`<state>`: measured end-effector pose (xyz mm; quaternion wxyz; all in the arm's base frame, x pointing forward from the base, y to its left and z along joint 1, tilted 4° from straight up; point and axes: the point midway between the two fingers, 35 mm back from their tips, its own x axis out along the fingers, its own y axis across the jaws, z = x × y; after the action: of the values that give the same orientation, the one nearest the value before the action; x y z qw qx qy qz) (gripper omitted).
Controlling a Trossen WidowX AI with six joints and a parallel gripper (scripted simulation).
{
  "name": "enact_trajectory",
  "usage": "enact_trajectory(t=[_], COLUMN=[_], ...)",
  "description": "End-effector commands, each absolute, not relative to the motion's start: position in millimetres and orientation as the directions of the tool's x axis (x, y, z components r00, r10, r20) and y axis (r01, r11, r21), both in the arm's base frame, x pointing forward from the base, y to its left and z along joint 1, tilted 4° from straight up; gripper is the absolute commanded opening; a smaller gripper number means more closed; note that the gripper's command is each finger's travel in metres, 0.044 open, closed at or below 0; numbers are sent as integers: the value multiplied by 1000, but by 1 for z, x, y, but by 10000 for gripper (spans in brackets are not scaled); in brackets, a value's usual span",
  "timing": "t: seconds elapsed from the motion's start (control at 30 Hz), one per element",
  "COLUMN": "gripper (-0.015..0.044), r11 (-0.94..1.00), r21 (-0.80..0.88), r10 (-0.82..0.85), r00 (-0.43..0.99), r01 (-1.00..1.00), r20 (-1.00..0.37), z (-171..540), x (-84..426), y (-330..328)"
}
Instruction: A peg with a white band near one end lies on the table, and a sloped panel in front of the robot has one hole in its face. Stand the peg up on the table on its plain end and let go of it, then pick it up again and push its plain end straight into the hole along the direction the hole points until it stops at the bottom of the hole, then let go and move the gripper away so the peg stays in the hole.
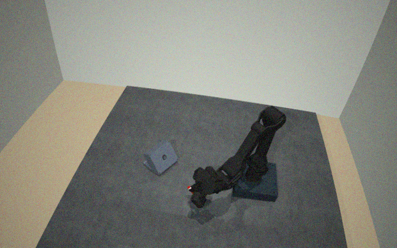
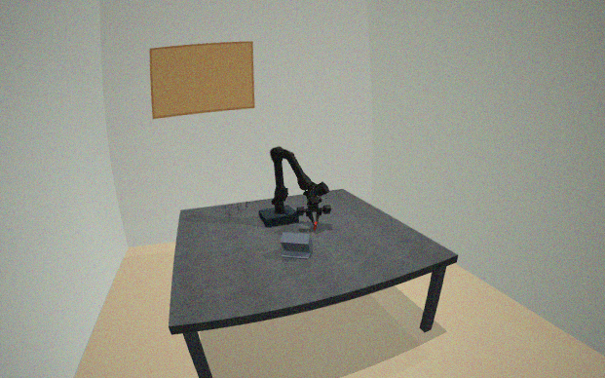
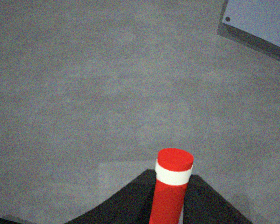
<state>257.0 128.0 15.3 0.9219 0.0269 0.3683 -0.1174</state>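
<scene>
The red peg (image 1: pixel 189 188) (image 2: pixel 315 225) (image 3: pixel 168 200) has a white band near one end. My gripper (image 1: pixel 192 190) (image 2: pixel 315 222) (image 3: pixel 171 181) is shut on it. In the wrist view the banded end sticks out past the fingertips toward the camera side, and the lower part of the peg runs out of the frame. Whether the plain end touches the table cannot be told. The sloped grey-blue panel (image 1: pixel 162 160) (image 2: pixel 296 241) (image 3: pixel 263 20) stands apart from the gripper, with one round hole (image 1: pixel 164 157) in its face.
The arm's dark blue base (image 1: pixel 259 190) (image 2: pixel 275 217) stands on the dark grey table (image 1: pixel 112 192) (image 2: pixel 230 283). The panel is the only other object on the table, to the gripper's upper left in the top view. A brown board (image 2: pixel 203 80) hangs on the wall.
</scene>
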Motion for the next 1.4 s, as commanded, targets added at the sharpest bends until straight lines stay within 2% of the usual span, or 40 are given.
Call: enact_trajectory(t=[0.0, 1.37], gripper=[50, 50], r11=[970, 970], r21=[-34, -36], r10=[-204, -238], r00=[727, 904], r01=[242, 241], r20=[-656, -355], z=[16, 16], x=[253, 226], y=[128, 134])
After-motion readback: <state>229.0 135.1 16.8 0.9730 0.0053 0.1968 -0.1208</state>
